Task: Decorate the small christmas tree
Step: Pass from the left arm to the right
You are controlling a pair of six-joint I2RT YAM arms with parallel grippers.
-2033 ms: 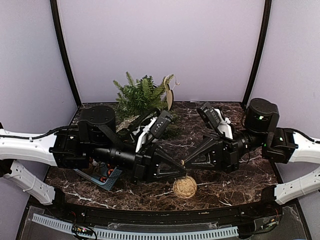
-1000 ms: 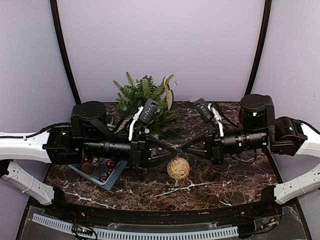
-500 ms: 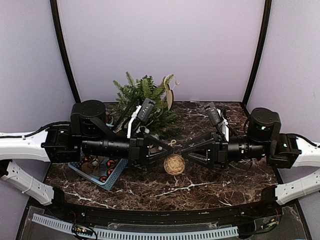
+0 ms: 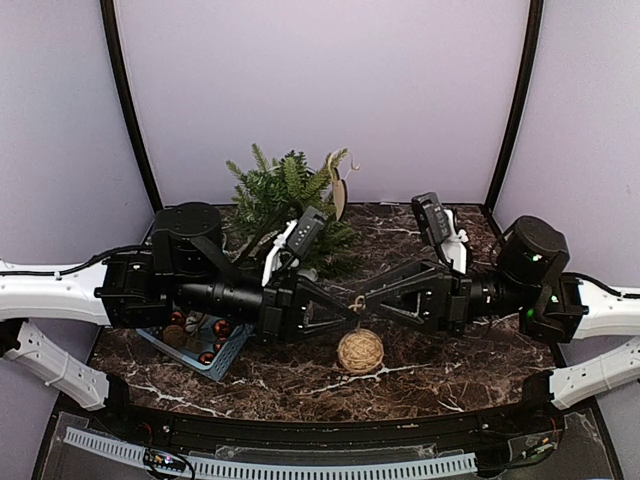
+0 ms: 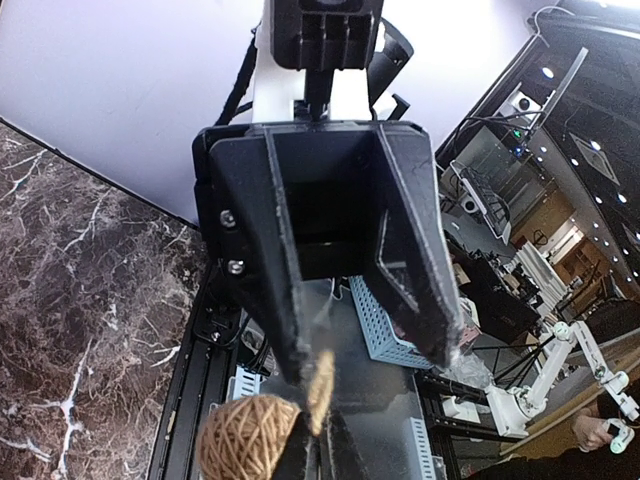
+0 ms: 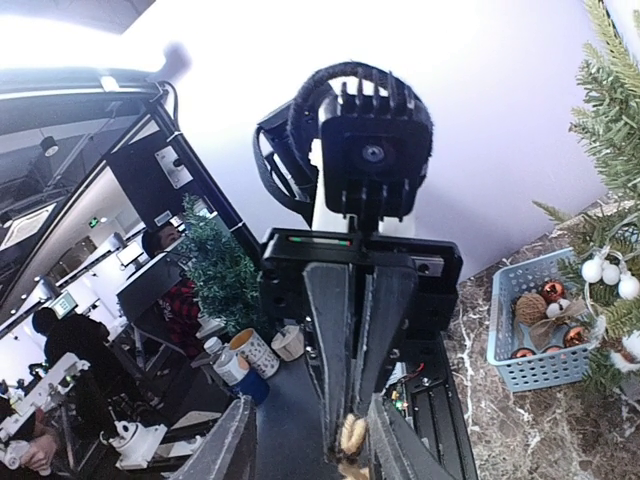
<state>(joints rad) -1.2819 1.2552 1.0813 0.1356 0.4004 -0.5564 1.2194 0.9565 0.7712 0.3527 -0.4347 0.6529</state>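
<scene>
The small christmas tree (image 4: 283,193) stands at the back centre, its base hidden behind the left arm; its branches also show in the right wrist view (image 6: 612,100). A twine ball ornament (image 4: 360,350) hangs from a twine loop (image 4: 357,303) low over the table. My left gripper (image 4: 346,306) is shut on that loop (image 6: 350,436); the ball (image 5: 247,441) sits beside its fingertips. My right gripper (image 4: 369,302) faces it tip to tip and is open, its fingers (image 6: 398,445) spread either side of the left gripper's tips.
A blue basket (image 4: 226,359) with red and brown baubles lies at the left under the left arm, and shows in the right wrist view (image 6: 505,322). A pale tag (image 4: 340,192) hangs on the tree's right side. White balls (image 6: 608,272) hang on lower branches.
My left gripper carried the ball from the table's front back toward the tree. In the last half second it and the ball shifted slightly forward and right.
</scene>
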